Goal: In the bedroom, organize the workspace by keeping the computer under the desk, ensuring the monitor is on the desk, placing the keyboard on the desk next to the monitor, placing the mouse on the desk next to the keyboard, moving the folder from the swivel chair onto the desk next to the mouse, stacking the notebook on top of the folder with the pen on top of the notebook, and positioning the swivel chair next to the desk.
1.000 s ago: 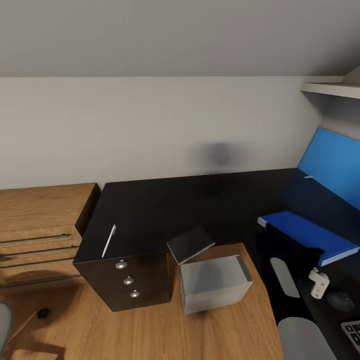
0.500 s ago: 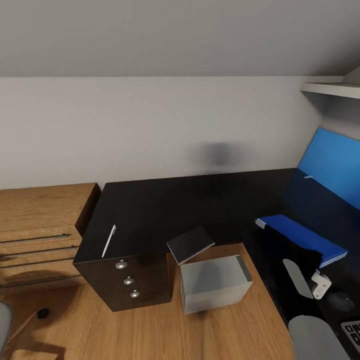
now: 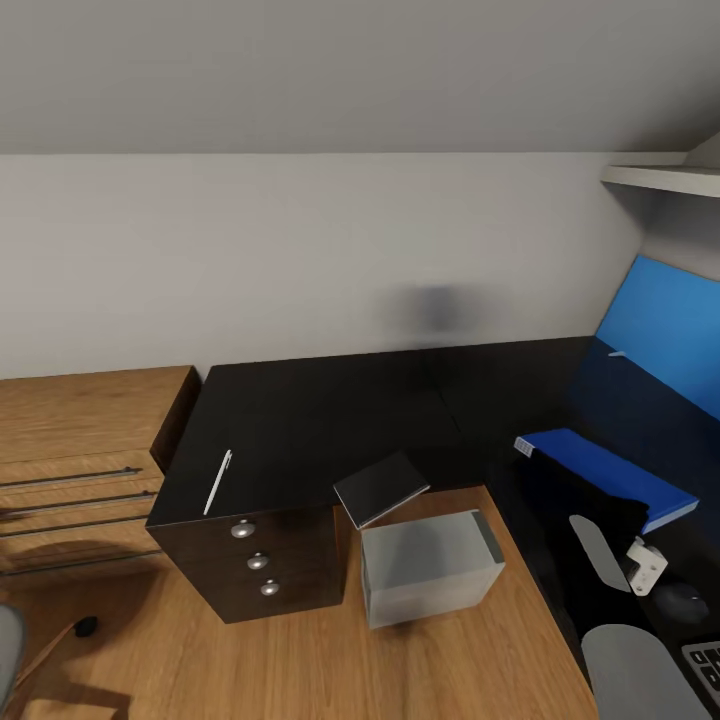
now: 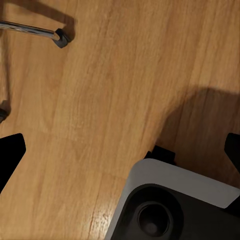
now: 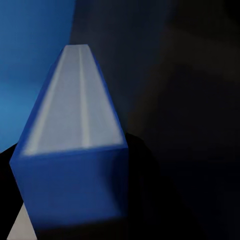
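The blue folder [image 3: 600,470] hangs low over the right wing of the black desk [image 3: 320,420], with my right gripper [image 3: 628,528] shut on its near end. In the right wrist view the folder [image 5: 75,150] rises edge-on from between the fingers. The blue-lit monitor [image 3: 665,325] stands behind it. Near the desk's front edge lie a dark mouse [image 3: 683,602] and a keyboard corner [image 3: 705,665]. The dark notebook [image 3: 380,487] overhangs the desk's inner corner, and the white pen [image 3: 218,482] lies at the left. The grey computer [image 3: 430,565] stands on the floor. My left gripper [image 4: 120,155] is open over the floor.
A wooden dresser [image 3: 80,450] adjoins the desk's left end, beside the desk's three-knob drawers [image 3: 257,560]. A chair leg with a caster [image 3: 80,628] reaches in at the lower left. A white shelf [image 3: 660,178] hangs at the upper right. My own base [image 4: 175,205] sits below the left gripper.
My right arm has shifted to the right, and the folder in its grip has drawn in and turned more edge-on over the desk. Everything else has stayed still.
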